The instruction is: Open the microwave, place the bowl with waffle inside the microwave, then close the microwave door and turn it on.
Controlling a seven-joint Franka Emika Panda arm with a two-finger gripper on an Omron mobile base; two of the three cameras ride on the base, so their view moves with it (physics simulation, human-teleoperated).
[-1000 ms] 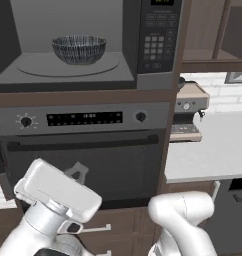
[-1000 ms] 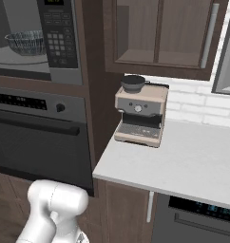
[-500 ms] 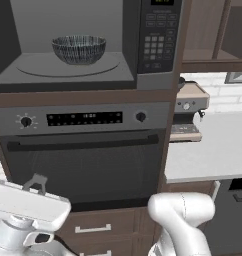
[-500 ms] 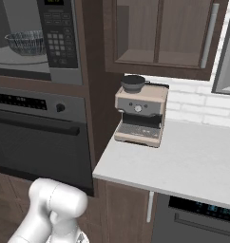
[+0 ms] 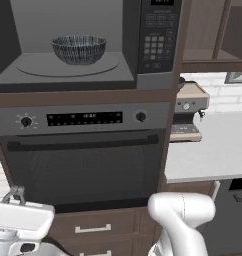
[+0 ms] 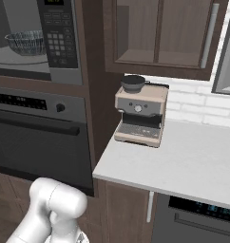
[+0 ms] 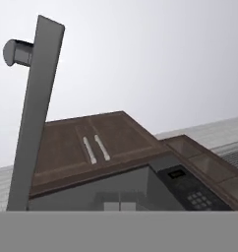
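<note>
Gripper shut; bowl [image 5: 78, 49] inside open microwave [image 5: 88, 45]

Bowl [image 5: 79, 48] sits too high to see inside (waffle hidden by its rim); the microwave [image 5: 88, 45] top runs off frame.

You're looking at a home kitchen. There's a built-in microwave [image 5: 93, 45] set into dark wood cabinetry, and right below it a wall oven [image 5: 83, 155] with knobs and a long bar handle. To the right you've got a pale counter [image 6: 183, 161] carrying an espresso machine [image 6: 139, 116], a white brick backsplash [image 6: 197, 102] behind it, and wooden wall cupboards [image 6: 159, 33] overhead. Drawers [image 5: 93, 229] sit under the oven.
</note>
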